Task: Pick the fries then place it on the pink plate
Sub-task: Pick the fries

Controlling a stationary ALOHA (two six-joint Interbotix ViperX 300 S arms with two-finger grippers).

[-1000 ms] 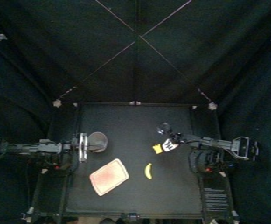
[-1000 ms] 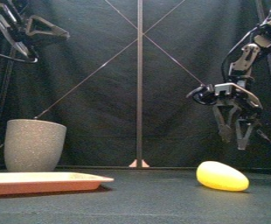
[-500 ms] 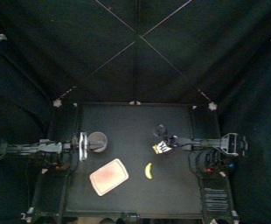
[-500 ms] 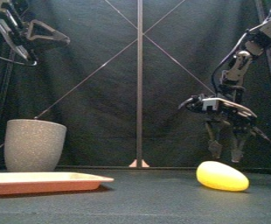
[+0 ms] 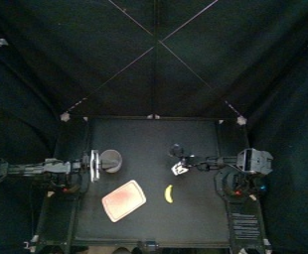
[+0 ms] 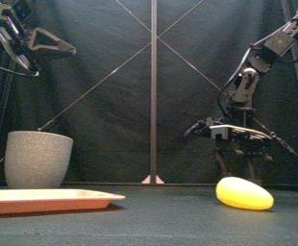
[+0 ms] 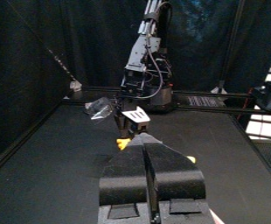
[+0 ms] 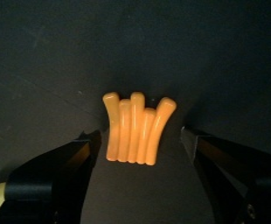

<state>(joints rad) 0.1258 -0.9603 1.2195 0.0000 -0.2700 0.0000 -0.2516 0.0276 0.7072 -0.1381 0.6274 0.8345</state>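
The orange fries (image 8: 135,129) lie flat on the black table, hidden under the right gripper in the top view (image 5: 178,172). My right gripper (image 8: 138,140) is open, low over the fries, with one jaw on each side and no contact visible. In the front view the right gripper (image 6: 235,163) hangs just above the table behind a yellow toy. The pink plate (image 5: 122,201) lies at the front left of the table (image 6: 49,199). My left gripper (image 7: 149,156) is shut and empty, resting high at the left (image 5: 93,166).
A yellow oval toy (image 5: 170,194) lies between the fries and the plate, near and large in the front view (image 6: 245,192). A tall grey speckled cup (image 5: 110,160) stands behind the plate at the left (image 6: 38,159).
My right gripper has come down and moved left, from high above the table to just over the fries, staying open. The left arm has sunk slightly.
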